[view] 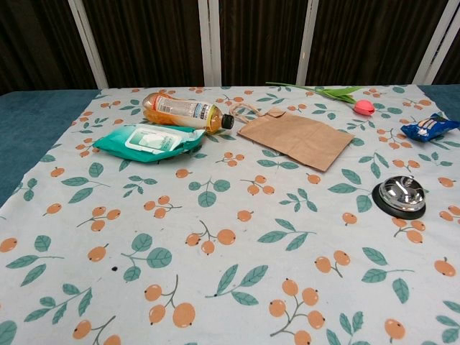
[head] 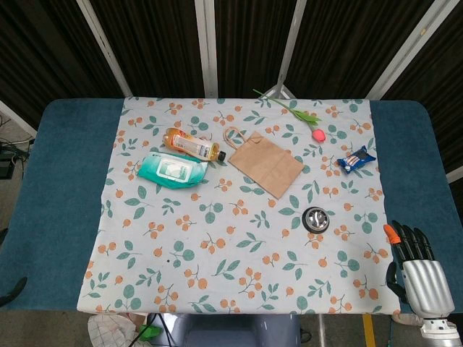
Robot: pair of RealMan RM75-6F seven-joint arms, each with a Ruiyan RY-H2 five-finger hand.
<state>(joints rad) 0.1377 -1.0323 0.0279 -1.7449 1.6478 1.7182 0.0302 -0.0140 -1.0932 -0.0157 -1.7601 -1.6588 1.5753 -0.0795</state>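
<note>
My right hand (head: 416, 264) shows only in the head view, at the near right corner over the blue table top just off the floral cloth (head: 239, 267). Its fingers are stretched out and apart, and it holds nothing. The nearest thing to it is a round metal bell (head: 316, 218) (view: 400, 195) to its left. A dark curved tip (head: 11, 289) at the near left edge may belong to my left hand; a second dark tip shows just above it.
At the back of the cloth lie an orange drink bottle (head: 192, 144) (view: 183, 111), a teal wipes pack (head: 171, 169) (view: 147, 139), a brown paper bag (head: 265, 163) (view: 295, 136), a pink tulip (head: 316, 134) (view: 363, 107) and a blue snack packet (head: 357, 160) (view: 429, 127).
</note>
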